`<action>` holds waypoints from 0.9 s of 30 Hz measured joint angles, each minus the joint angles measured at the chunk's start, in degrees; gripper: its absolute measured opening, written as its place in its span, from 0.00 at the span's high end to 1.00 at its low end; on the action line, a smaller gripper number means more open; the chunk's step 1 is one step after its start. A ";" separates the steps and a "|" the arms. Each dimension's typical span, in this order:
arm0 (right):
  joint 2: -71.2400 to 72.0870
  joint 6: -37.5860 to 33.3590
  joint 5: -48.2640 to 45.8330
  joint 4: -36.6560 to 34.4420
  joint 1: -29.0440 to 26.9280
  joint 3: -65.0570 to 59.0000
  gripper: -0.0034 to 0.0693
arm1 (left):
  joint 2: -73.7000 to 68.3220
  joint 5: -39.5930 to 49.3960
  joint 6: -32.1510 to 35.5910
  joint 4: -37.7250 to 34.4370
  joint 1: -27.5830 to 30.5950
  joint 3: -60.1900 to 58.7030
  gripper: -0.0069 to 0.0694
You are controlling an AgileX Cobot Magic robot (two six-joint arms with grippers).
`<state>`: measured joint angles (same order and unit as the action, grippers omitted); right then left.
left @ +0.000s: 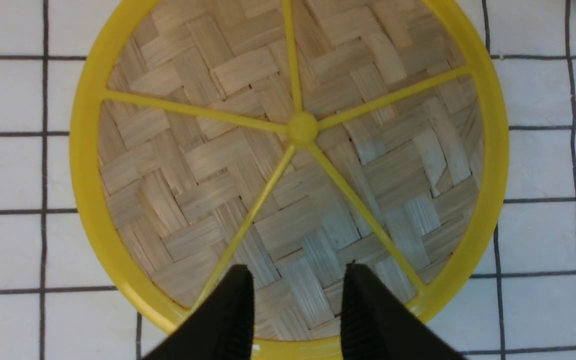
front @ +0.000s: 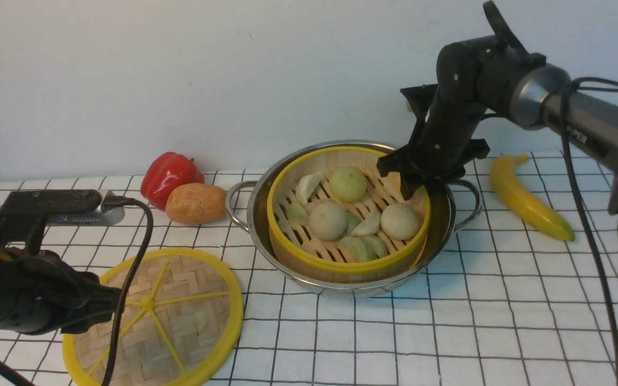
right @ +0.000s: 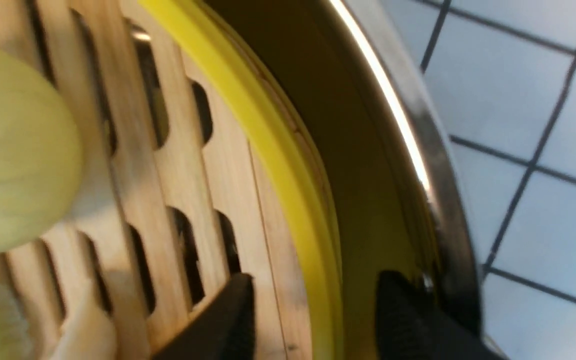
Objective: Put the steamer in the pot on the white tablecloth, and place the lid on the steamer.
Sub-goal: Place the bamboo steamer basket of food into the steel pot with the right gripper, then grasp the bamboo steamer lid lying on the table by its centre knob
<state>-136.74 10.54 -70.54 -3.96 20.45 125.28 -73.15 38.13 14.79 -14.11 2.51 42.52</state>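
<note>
The steamer sits in the pot. The fingers of the right gripper stand apart astride its wall, holding nothing; a crooked lift could hook the rim and tip it. The left gripper, open and empty, hovers over the lid.

The worktop is covered by a white tablecloth printed with a thin black grid of squares. At its middle stands a wide, shallow, shiny stainless-steel pot with two loop handles. To the pot's near left, close but not touching, a flat round woven-bamboo lid with a thick yellow rim and thin yellow spokes lies flat. Beyond it, just left of the pot's handle, a glossy red bell pepper touches a rounded brown lump. A yellow banana lies right of the pot.
</note>
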 joint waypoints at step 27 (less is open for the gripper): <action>63.06 -5.78 0.40 -8.21 0.00 -18.13 0.35 | -20.25 -4.05 4.41 -4.79 -0.11 11.75 0.59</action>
<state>-73.68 4.76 -70.14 -12.17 20.45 107.15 -93.40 34.08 19.20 -18.91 2.40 54.27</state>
